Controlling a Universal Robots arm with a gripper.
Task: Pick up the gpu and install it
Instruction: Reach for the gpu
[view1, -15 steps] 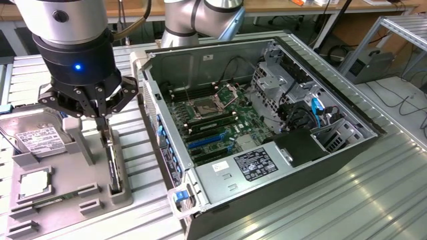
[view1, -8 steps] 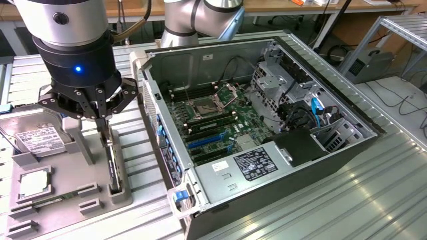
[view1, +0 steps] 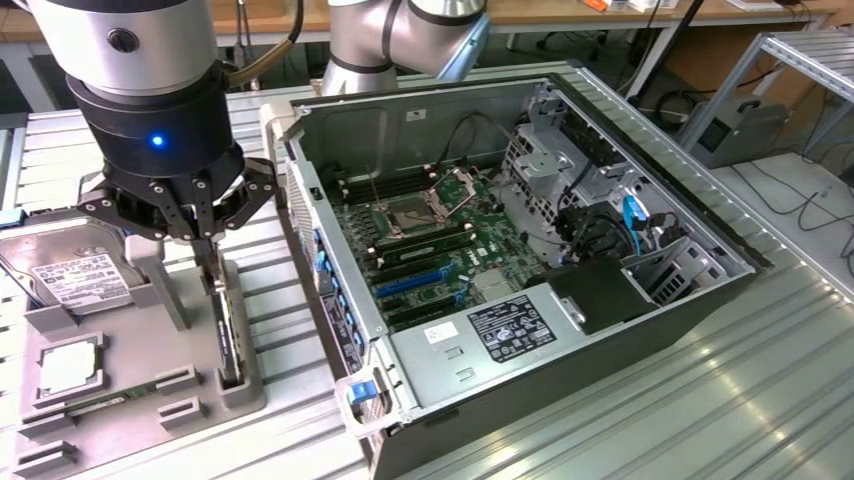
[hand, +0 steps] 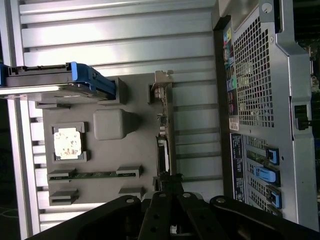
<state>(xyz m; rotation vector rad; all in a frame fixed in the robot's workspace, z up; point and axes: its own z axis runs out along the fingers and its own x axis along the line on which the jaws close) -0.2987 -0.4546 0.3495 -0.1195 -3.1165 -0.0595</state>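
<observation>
Standing on its long edge in a slot of the grey holder (view1: 134, 385), the gpu (view1: 227, 330) reads as a thin, dark, flat card. From the side it is little more than a narrow black strip. In the wrist view the gpu (hand: 165, 130) is seen edge-on, with a silver metal bracket (hand: 162, 82) at the end away from the claw and small connectors along its length.

The arm (view1: 127, 40) comes down from above at the exterior view's left. Its wrist points straight down, and a blue light (view1: 158, 140) glows on the black collar. The gripper (view1: 204, 250) hangs vertically over the far end of the card, its black linkages drawn in to a point.

The claw is closed on nothing, by the gpu's upper edge at that far end, and the rest of the card runs toward the near side below it. In the wrist view the gripper (hand: 167, 189) appears just at the card's end. The card's lower edge sits in the holder.

To the exterior view's right, just beside the holder, lies the open computer case (view1: 694, 240). On the holder's left is a hard drive (view1: 74, 270).
</observation>
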